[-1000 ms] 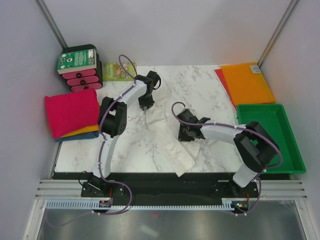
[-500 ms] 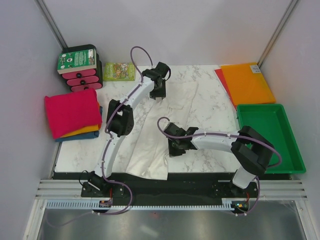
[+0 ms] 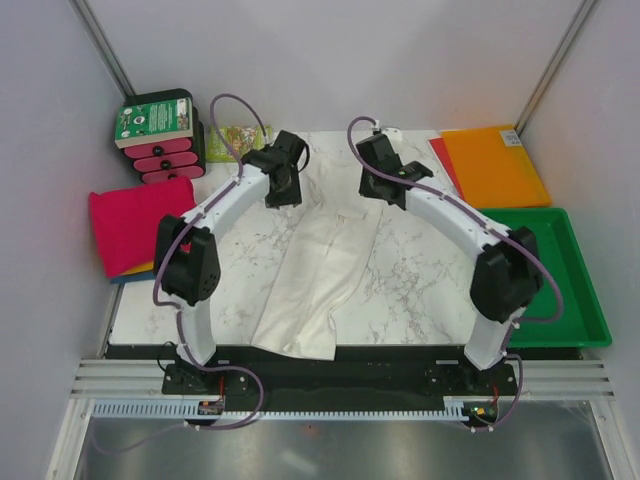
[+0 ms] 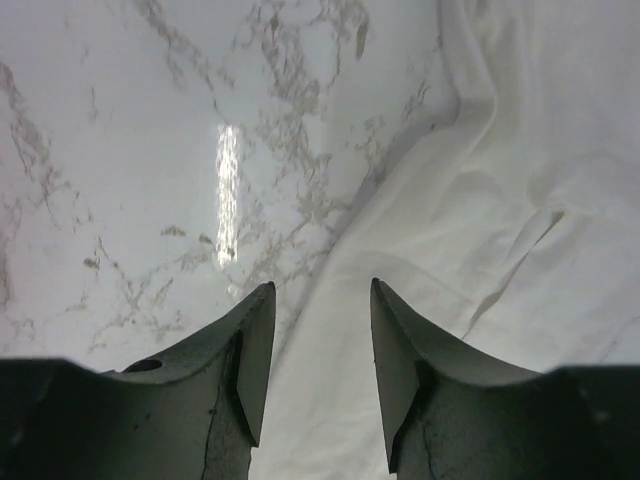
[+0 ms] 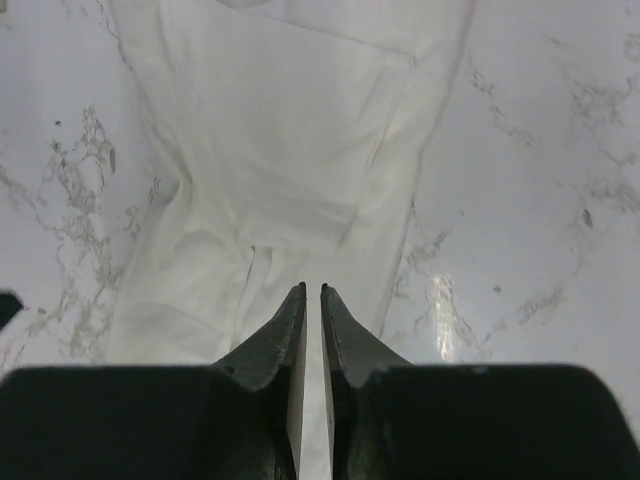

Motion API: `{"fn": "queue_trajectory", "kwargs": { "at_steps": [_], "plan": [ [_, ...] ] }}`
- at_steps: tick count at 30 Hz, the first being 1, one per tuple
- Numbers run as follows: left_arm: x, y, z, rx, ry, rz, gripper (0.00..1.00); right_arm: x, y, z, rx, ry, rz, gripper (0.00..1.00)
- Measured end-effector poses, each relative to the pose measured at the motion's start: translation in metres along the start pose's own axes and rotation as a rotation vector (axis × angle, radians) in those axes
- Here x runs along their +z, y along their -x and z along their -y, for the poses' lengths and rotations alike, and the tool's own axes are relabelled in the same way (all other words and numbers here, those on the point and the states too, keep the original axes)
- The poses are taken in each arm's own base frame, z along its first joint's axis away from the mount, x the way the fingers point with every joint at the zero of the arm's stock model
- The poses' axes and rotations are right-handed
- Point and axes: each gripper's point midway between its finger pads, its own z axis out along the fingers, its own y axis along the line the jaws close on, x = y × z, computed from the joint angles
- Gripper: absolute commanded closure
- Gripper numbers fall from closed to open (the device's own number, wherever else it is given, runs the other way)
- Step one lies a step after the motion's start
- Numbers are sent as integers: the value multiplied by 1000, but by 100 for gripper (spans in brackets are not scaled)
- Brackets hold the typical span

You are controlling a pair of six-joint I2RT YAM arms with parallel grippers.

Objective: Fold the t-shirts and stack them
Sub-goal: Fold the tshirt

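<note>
The white shirt (image 3: 318, 275) lay loose and wrinkled on the marble desk (image 3: 420, 290). Its long axis ran on a diagonal from the far middle of the desk down to the near edge, left of centre. The far end was the wider one, and the near end reached the desk's front edge. The other shirts sat in a folded pile at the left edge of the desk, well apart from it, with the pink shirt (image 3: 140, 225) on top, the orange shirt (image 3: 150, 267) under it and the blue shirt (image 3: 125, 277) at the bottom. Both arms were stretched far forward. The left fingers (image 3: 283, 195) pointed down over the far left border of the white shirt, and the right fingers (image 3: 383, 192) hung over its far right border. In the left wrist view the left fingers stood apart with nothing between them, above the line where cloth met bare marble. In the right wrist view the right fingers were almost together, with only a thin slit between the tips and no cloth pinched. A flat orange sheet (image 3: 495, 165) lay at the far right corner, with a green tray (image 3: 545, 275) just in front of it. A black and pink rack (image 3: 165, 160) stood at the far left with a green box (image 3: 155, 118) on top.
</note>
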Motion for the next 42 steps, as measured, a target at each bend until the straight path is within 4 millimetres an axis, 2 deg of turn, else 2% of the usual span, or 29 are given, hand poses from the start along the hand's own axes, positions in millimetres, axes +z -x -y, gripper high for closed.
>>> {"fn": "queue_trajectory", "kwargs": {
  "at_steps": [1,3,5,6,8,10,13,18,22,26,31,37,39,42],
  "plan": [
    [-4,-9,-3,-6,-4,5,50,13,3,-4,-11,-5,-4,84],
    [-4,-42,-14,-1,9,-30,50,55,-3,-13,-45,-18,-40,84],
    [1,-77,-22,18,28,-79,50,85,-26,-13,-75,-34,-103,84],
    [4,-94,-25,30,36,-103,50,100,-44,-10,-95,-50,-151,84],
    [7,-126,-29,59,52,-150,50,117,-71,-3,-118,-72,-221,84],
    [7,-148,-29,82,54,-179,50,124,-87,2,-131,-86,-269,84],
    [4,-163,-21,103,34,-194,50,129,-90,1,-126,-83,-284,83],
    [6,-166,-8,95,-11,-198,51,144,-78,0,-85,-78,-277,80],
    [27,-172,-1,97,-6,-244,52,172,-63,6,-35,-79,-293,77],
    [36,-159,9,67,-30,-258,52,200,-38,10,25,-50,-290,73],
    [44,-143,15,35,-50,-254,52,222,-16,13,90,14,-283,68],
    [55,-122,23,12,-56,-232,50,235,0,11,145,101,-267,68],
    [57,-116,25,5,-59,-219,46,238,4,10,157,121,-245,63],
    [56,-111,23,-4,-65,-187,43,229,6,10,170,131,-214,59]
  ]
}}
